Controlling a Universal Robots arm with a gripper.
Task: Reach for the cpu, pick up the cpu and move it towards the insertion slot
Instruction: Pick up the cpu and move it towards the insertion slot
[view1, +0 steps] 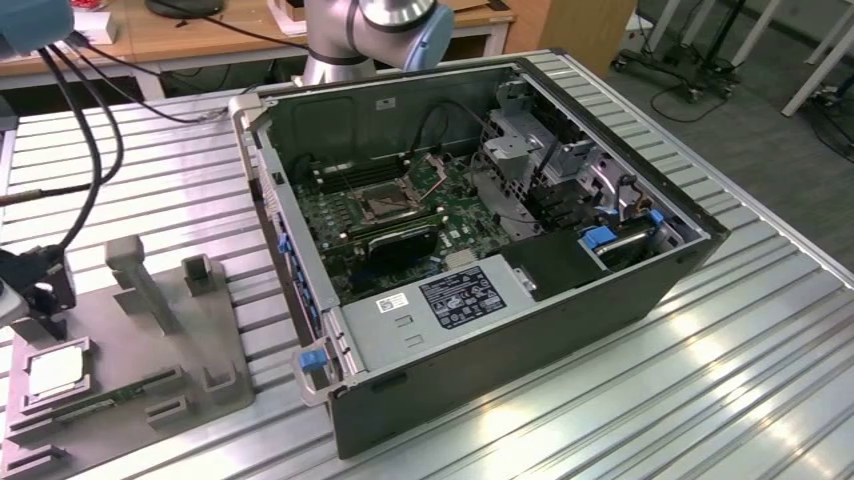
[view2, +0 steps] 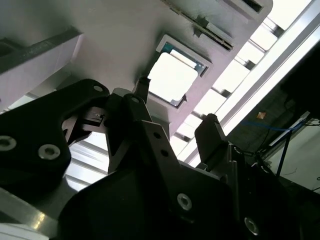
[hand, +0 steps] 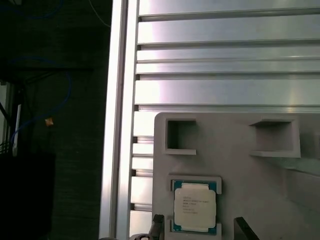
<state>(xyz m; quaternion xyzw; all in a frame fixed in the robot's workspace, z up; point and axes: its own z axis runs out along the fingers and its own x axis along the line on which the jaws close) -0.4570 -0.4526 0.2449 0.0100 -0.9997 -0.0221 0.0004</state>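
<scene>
Gripper (hand: 201, 231) hangs part open over the cpu (hand: 195, 206), which lies flat just below, centred between the jaws.

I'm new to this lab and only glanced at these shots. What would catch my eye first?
The big open computer case dominates the middle of the exterior view, with a shiny square socket exposed inside. At that view's left, a small pale cpu lies on a grey holder. In the first wrist view the open gripper straddles the cpu without gripping it.
</scene>
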